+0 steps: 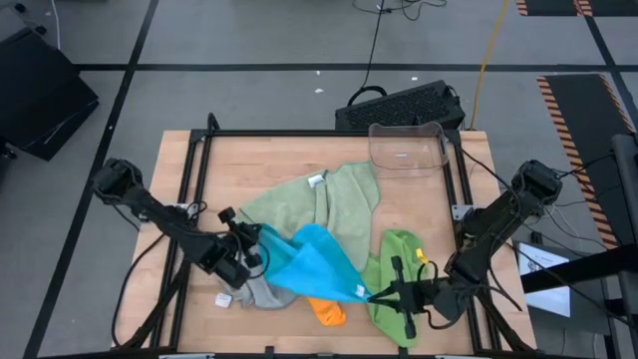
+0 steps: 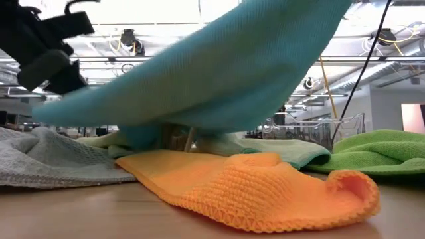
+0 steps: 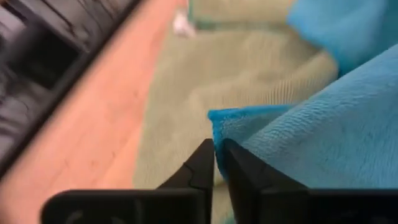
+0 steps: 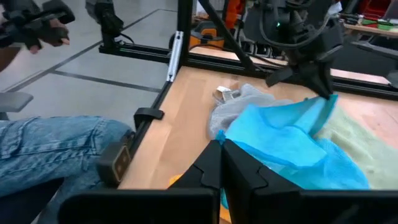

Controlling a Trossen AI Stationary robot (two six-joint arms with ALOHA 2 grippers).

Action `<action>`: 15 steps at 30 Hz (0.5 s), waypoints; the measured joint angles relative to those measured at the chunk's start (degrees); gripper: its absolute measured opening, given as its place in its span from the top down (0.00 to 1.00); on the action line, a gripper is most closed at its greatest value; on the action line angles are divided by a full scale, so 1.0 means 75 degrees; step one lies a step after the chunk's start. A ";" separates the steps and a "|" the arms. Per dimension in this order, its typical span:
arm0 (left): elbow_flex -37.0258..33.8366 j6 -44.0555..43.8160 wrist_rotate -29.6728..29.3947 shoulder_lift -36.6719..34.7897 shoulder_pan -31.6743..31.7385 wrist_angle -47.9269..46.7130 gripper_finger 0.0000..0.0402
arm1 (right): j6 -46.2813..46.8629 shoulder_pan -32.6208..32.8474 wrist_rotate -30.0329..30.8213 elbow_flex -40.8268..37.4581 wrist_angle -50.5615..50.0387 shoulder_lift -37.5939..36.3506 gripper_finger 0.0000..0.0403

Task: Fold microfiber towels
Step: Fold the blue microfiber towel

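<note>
Stretching blue towel (image 1: 314, 261) | left claw (image 1: 261, 242) | right claw (image 1: 371, 295) | both pinching corners

From my remote station I count five microfiber towels on the counter (image 1: 199, 189): one blue (image 1: 317, 261), one sage (image 1: 309, 204), one grey (image 1: 261, 292), one lime (image 1: 399, 254), one orange (image 1: 328, 311); one clear bin (image 1: 407, 148).

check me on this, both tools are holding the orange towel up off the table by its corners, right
Not quite: the cloth they hold up is the blue towel, not the orange one. The high view shows the left tool and the right tool each pinching a corner of it, stretched between them. The orange towel lies flat on the table beneath, as the low view shows.
</note>
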 joint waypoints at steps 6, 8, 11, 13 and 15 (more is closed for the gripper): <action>0.0042 0.0372 0.1144 -0.0243 0.0545 -0.0032 0.65 | 0.0383 -0.0246 -0.0031 -0.0218 -0.0071 0.0000 1.00; 0.0182 0.0760 0.1180 -0.0485 0.0654 0.0023 0.59 | 0.0633 -0.0336 -0.0034 -0.0392 -0.0071 0.0000 1.00; 0.0321 0.1786 0.1170 -0.1075 0.0747 0.0060 0.53 | 0.0976 -0.0465 -0.0045 -0.0615 -0.0071 0.0000 1.00; 0.0353 0.2514 0.1176 -0.1473 0.0874 0.0606 0.50 | 0.1095 -0.0518 -0.0051 -0.0702 -0.0063 0.0003 1.00; 0.0353 0.3137 0.1300 -0.1775 0.1015 0.1498 0.49 | 0.1106 -0.0554 -0.0059 -0.0777 0.0085 0.0003 1.00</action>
